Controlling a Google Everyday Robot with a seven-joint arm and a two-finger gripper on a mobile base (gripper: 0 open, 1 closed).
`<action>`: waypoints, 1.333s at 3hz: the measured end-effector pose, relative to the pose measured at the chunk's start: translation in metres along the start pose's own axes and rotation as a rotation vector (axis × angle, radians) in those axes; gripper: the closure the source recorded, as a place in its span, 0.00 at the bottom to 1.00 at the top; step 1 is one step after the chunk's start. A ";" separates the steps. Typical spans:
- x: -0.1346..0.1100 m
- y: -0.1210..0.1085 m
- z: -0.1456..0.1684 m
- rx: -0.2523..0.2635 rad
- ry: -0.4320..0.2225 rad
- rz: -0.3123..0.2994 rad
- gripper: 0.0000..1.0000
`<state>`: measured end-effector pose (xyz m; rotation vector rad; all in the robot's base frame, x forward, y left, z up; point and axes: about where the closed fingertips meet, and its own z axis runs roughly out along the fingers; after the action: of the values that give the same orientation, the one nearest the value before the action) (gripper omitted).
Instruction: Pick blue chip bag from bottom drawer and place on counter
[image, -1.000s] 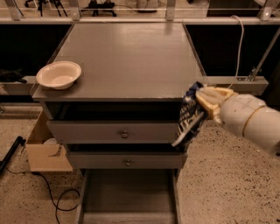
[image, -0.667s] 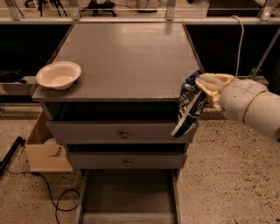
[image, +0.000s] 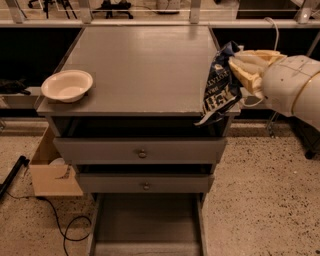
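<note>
My gripper (image: 239, 66) comes in from the right at counter height and is shut on the top of the blue chip bag (image: 219, 87). The navy bag with white lettering hangs down from the fingers (image: 249, 75), over the right front corner of the counter (image: 145, 65). Its lower end reaches the counter's front edge. The bottom drawer (image: 147, 225) is pulled open below, and its grey floor shows nothing in it.
A white bowl (image: 67, 85) sits at the counter's front left corner. Two shallower knobbed drawers (image: 142, 152) are partly pulled out above the bottom one. A cardboard box (image: 50, 172) and a black cable (image: 65, 235) lie on the floor at left.
My gripper has lifted the bag up from beside the drawers to counter height, at the counter's right edge.
</note>
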<state>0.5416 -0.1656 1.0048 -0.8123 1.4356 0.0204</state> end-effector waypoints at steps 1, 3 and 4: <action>-0.003 0.026 0.022 -0.061 -0.004 0.002 1.00; -0.003 0.034 0.036 -0.092 0.001 -0.008 1.00; -0.003 0.042 0.060 -0.128 0.016 -0.022 1.00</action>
<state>0.5728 -0.1036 0.9827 -0.9344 1.4509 0.0898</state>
